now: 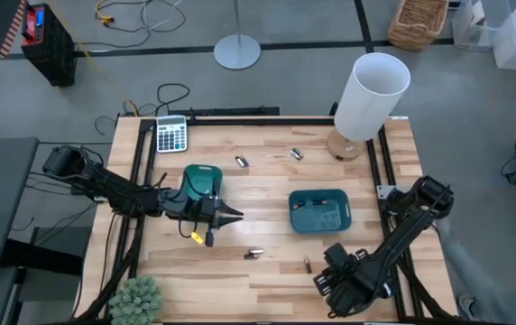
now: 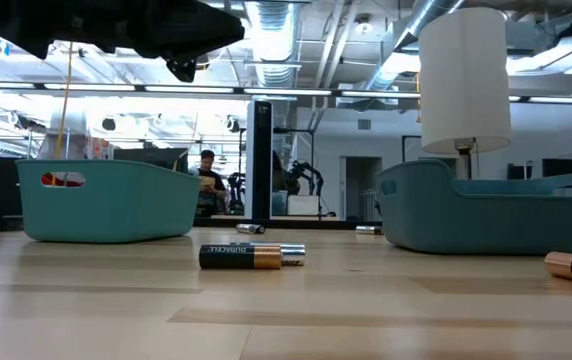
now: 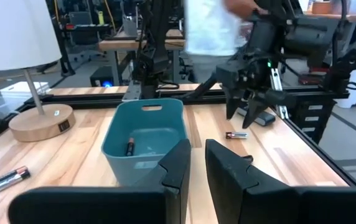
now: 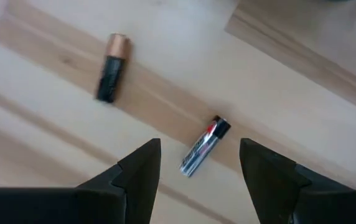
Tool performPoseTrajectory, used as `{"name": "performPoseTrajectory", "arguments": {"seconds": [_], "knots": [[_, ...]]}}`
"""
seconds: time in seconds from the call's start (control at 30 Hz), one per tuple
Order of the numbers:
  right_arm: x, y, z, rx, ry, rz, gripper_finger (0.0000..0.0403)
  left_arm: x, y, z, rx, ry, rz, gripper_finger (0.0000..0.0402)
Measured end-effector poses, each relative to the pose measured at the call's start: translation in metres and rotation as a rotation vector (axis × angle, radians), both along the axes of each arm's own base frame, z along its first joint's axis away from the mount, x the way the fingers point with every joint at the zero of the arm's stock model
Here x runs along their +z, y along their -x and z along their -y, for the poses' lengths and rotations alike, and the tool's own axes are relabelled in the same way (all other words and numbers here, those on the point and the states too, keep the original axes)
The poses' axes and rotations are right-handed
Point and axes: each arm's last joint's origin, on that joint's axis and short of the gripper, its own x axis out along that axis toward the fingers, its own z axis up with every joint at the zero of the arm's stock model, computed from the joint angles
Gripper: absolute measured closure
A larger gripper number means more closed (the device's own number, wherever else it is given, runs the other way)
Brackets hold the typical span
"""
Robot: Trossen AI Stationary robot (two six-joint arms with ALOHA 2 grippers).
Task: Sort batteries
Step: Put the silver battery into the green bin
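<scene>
Right wrist view shows your part-open right gripper (image 4: 200,165) right above a silver battery (image 4: 204,147), lying slanted between its fingers.

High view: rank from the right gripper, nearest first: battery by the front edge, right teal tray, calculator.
From the right gripper:
1. Battery by the front edge, just to its left.
2. Right teal tray, farther back at mid-table.
3. Calculator, at the far back-left corner.
</scene>
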Motion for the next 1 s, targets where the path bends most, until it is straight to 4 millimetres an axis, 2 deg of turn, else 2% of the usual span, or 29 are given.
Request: {"name": "performPoseTrajectory", "arguments": {"seconds": [0.23, 0.63, 0.8, 1.0], "knots": [[-0.019, 0.0, -0.002, -0.024, 0.016, -0.058, 0.0166, 0.0, 0.0, 0.0, 0.0, 0.005, -0.003, 0.0354], [-0.046, 0.005, 0.0, -0.041, -0.059, -0.003, 0.017, -0.001, 0.0, 0.0, 0.0, 0.004, -0.007, 0.0354], [-0.047, 0.006, 0.003, -0.043, -0.046, -0.014, 0.0193, -0.002, 0.0, 0.0, 0.0, 0.0, -0.022, 0.0354], [-0.047, 0.004, 0.005, -0.043, -0.038, -0.024, 0.0241, -0.002, 0.0, 0.0, 0.0, -0.001, -0.026, 0.0354]]}}
